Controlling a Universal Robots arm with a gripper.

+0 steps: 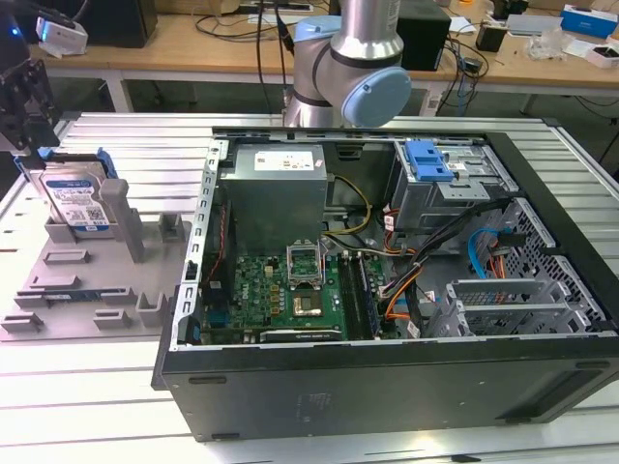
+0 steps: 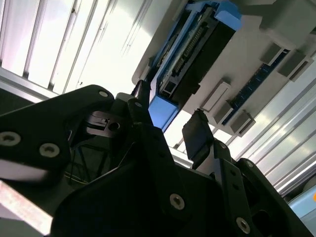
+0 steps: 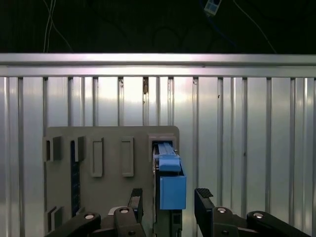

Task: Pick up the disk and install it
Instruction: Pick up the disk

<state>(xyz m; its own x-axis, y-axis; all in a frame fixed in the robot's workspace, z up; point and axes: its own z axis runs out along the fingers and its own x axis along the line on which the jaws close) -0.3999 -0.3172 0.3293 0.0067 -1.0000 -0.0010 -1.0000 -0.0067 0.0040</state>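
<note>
Gripper (image 3: 169, 196) spread open, fingers (image 3: 203, 200) on either side of the disk (image 3: 172, 183), a gap on each side. Disk stands on edge in grey holder (image 3: 111, 148) on ribbed surface (image 3: 256, 148), just beneath gripper.

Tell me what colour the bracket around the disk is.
Blue; the bracket shows best in the first wrist view.

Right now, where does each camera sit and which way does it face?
Exterior view: apart and high, looking down on the computer case; arm behind it.
First wrist view: on the wrist, facing the disk; open pincer straddles it.
Second wrist view: likewise, but slanted; pincer shows.
All share the disk on its grey holder.
</note>
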